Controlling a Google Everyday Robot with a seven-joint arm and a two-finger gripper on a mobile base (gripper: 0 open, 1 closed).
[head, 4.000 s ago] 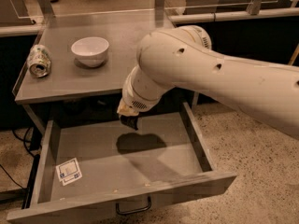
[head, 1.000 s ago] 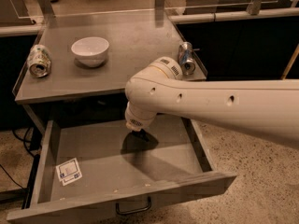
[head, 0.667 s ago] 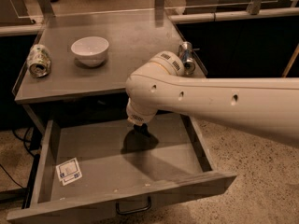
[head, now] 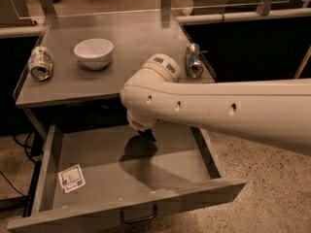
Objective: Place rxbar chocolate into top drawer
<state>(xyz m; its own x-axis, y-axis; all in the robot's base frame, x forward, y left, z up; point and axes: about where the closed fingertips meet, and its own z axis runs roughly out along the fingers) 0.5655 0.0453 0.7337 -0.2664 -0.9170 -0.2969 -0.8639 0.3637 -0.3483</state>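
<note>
Grey top drawer [head: 146, 205] is standing open below the bench's front edge, and over its rear half the gripper [head: 147, 133] is hanging under the wrist, its grip untellable, the rxbar chocolate likely hiding there, directly above bare drawer floor.

— Where was the big white arm [head: 228, 113]?
— It stretched from the right side to the middle; its round wrist [head: 146, 98] bent down.
— And the gripper [head: 147, 134]?
— It was small and dark; it hung just under the wrist, pointing down.
</note>
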